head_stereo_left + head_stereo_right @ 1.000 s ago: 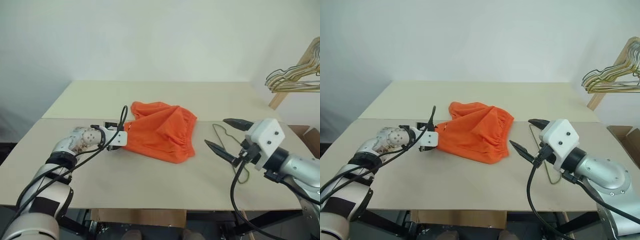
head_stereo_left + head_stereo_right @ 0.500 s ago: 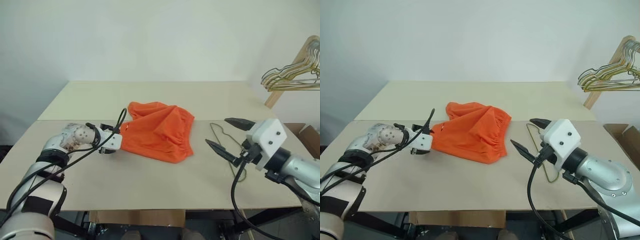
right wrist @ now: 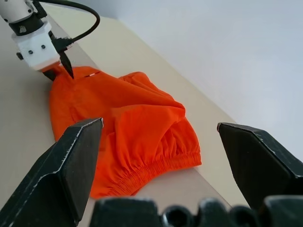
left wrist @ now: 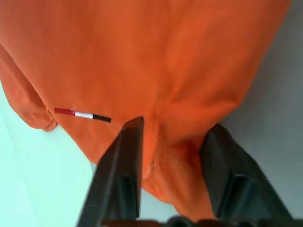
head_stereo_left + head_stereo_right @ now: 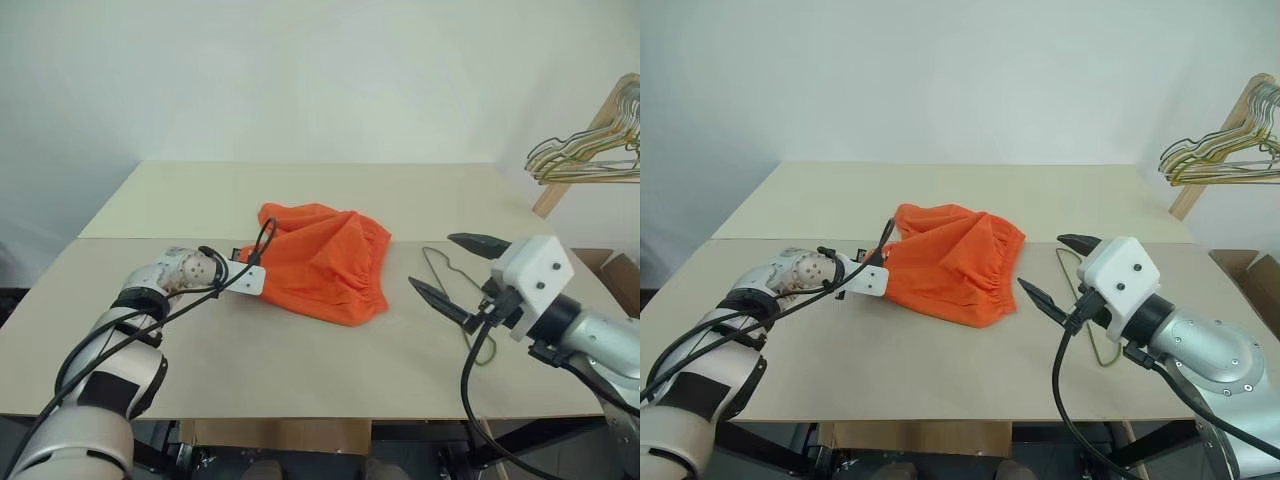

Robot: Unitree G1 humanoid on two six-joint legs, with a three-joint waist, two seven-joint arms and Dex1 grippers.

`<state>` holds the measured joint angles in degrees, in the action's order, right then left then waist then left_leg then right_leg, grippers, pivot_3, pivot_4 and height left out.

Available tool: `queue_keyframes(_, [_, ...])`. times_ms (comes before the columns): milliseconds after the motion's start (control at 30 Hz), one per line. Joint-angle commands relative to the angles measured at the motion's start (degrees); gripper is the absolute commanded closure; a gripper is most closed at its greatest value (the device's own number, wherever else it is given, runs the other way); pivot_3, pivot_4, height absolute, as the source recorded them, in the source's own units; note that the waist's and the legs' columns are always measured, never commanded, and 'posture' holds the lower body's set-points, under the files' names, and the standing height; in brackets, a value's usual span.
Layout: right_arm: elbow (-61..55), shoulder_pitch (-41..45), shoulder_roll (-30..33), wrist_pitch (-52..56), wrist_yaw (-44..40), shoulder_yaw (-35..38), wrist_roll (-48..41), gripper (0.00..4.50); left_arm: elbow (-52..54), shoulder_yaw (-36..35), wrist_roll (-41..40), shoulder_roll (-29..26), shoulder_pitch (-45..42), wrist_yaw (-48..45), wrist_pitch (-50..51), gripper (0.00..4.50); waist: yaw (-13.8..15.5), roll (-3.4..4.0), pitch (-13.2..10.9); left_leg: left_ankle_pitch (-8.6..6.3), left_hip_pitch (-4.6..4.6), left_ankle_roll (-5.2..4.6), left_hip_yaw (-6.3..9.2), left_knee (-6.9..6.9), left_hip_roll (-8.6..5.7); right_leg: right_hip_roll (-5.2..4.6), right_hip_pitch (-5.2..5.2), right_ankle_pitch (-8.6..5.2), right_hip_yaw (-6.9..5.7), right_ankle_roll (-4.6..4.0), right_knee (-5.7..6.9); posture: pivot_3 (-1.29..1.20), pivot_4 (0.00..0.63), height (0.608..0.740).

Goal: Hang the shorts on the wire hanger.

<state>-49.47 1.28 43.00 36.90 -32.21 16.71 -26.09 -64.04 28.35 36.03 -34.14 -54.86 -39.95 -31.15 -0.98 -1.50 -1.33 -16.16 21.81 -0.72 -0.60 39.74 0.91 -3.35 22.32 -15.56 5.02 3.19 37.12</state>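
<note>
Plain white wall (image 5: 320, 70) is seen behind a beige table (image 5: 300, 360) made of two boards, with a seam (image 5: 140, 238) running across. A wooden rack (image 5: 590, 140) with bunched pale hangers (image 5: 585, 155) is placed at far right. A cardboard box (image 5: 1255, 275) is glimpsed below it. Light is even and soft.

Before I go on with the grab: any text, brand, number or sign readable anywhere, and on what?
None can be read.
The shorts carry a small red, white and black striped tag; no letters show on it.
The wire hanger, the table and both grippers bear no legible marking.
</note>
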Motion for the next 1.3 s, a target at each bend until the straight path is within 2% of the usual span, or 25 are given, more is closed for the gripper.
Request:
queue_keyframes(33, [-1.8, 1.2, 0.3, 0.0, 0.9, 0.0, -0.3, 0.0, -0.7, -0.3, -0.4, -0.3, -2.5, 0.5, -0.7, 4.13, -0.1, 0.0, 0.0, 0.0, 0.03, 0.0, 0.0, 0.01, 0.0, 0.0, 0.02, 0.0, 0.0, 0.0, 0.0, -0.09, 0.0, 0.74])
queue_keyframes(67, [-1.6, 1.2, 0.3, -0.1, 1.0, -0.8, 0.2, 0.0, -0.9, -0.4, -0.5, -0.4, -2.6, 0.5, -0.8, 4.44, -0.1, -0.01, 0.0, 0.0, 0.04, 0.0, 0.0, 0.02, 0.0, 0.0, 0.02, 0.0, 0.0, 0.0, 0.0, -0.09, 0.0, 0.74])
queue_keyframes(100, [-1.4, 1.4, 0.5, -0.3, 1.0, -1.8, 0.8, 0.0, -1.1, -0.5, -0.6, -0.5, -2.8, 0.6, -0.9, 4.49, -0.1, 0.0, 0.0, 0.0, 0.03, 0.0, 0.01, 0.02, 0.0, 0.0, 0.02, 0.0, -0.01, 0.0, 0.0, -0.09, 0.0, 0.74])
queue_keyframes(267, [2.7, 3.9, 6.0, -2.0, -2.7, -10.2, 6.6, 0.0, -1.0, -1.7, -2.4, -1.8, -3.5, -2.2, -2.0, 4.49, -0.5, 0.0, 0.0, 0.0, 0.01, 0.0, 0.0, 0.05, 0.01, 0.0, 0.01, 0.0, -0.02, 0.0, 0.02, -0.1, 0.0, 0.74])
queue_keyframes(400, [8.9, 9.2, 9.6, -4.5, -7.9, -20.0, 11.7, 0.0, 0.6, -3.4, -5.0, -2.7, -4.6, -5.6, -1.9, 4.49, -1.3, -0.01, 0.0, 0.0, 0.05, 0.0, 0.01, 0.05, 0.01, 0.0, 0.03, 0.0, -0.05, 0.0, 0.0, -0.08, 0.0, 0.74])
queue_keyframes(533, [13.9, 14.4, 9.5, -6.6, -12.2, -28.9, 16.1, 0.0, 3.4, -5.1, -7.4, -3.0, -4.5, -7.5, -1.6, 4.49, -1.4, -0.01, 0.0, 0.0, 0.09, 0.0, 0.06, 0.06, 0.01, -0.01, 0.05, 0.0, -0.09, 0.0, -0.01, -0.06, 0.0, 0.74])
queue_keyframes(700, [22.6, 20.0, 5.8, -10.4, -12.4, -42.4, 29.2, 0.0, 9.0, -6.6, -10.3, -4.0, -2.4, -10.5, -0.6, 4.49, -1.4, -0.01, 0.0, 0.0, 0.12, -0.01, 0.08, 0.1, 0.01, -0.01, 0.07, 0.0, -0.1, 0.0, 0.02, -0.04, 0.0, 0.74])
queue_keyframes(833, [30.1, 22.7, 1.3, -12.5, -9.6, -47.2, 36.6, 0.0, 11.6, -7.5, -11.7, -5.0, -1.3, -11.6, 0.4, 4.49, -1.5, -0.01, 0.0, 0.0, 0.11, 0.0, 0.08, 0.1, 0.01, -0.01, 0.08, 0.0, -0.1, -0.01, 0.06, -0.04, 0.0, 0.74])
queue_keyframes(1033, [41.7, 25.8, -5.4, -16.7, -5.3, -50.5, 45.5, 0.0, 12.9, -9.0, -12.6, -6.3, -2.1, -11.1, 2.9, 4.49, -1.5, -0.01, 0.0, 0.0, 0.13, 0.0, 0.11, 0.12, 0.0, -0.02, 0.13, 0.01, -0.13, -0.01, 0.09, -0.04, 0.0, 0.74])
queue_keyframes(1300, [54.7, 27.6, -12.8, -21.9, 0.6, -51.0, 52.1, 0.0, 18.0, -10.8, -14.9, -8.7, 0.7, -13.5, 4.8, 4.49, -1.8, -0.09, 0.1, 0.02, -0.1, 0.03, 0.18, 0.12, 0.0, -0.02, -0.05, 0.02, -0.15, -0.03, 0.18, -0.02, 0.0, 0.74])
